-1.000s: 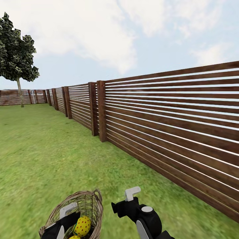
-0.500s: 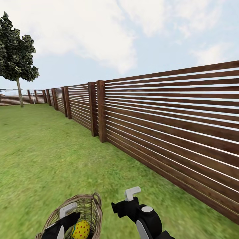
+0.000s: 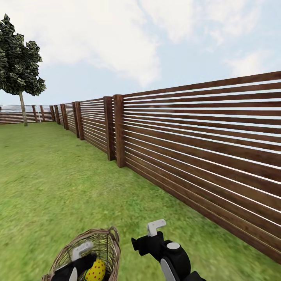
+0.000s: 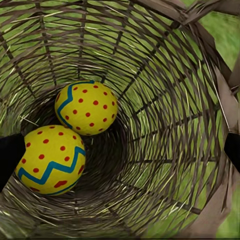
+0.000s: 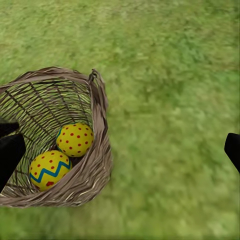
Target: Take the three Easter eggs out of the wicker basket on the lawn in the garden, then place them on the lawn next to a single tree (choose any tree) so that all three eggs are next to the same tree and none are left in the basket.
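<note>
The wide, mottled green lawn [image 3: 58,175] runs along a dark brown horizontal-slat wooden fence [image 3: 195,148]. A tall tree with a slim pale trunk and dark leafy crown [image 3: 20,66] stands well away from the basket, far down the fence line.

The round, deep, brown woven-wicker basket [image 5: 97,150] sits on the grass. Its open weave looks stiff but light, so it would probably shift or tip under a push on the rim.

The left gripper [image 3: 80,255] is inside the basket mouth, its dark fingers spread wide apart with nothing between them. The right gripper [image 3: 150,236] hangs just beside the basket over bare grass, its jaws also wide and empty.

Two yellow Easter eggs with red dots and teal-blue zigzag bands [image 4: 86,108] [image 4: 50,159] lie touching at the basket's bottom; a third cannot be made out. They look smooth, hard and rounded, so likely slippery. Taking one across its widest middle seems the surest hold, as a pinch near either end could squirt it out.
</note>
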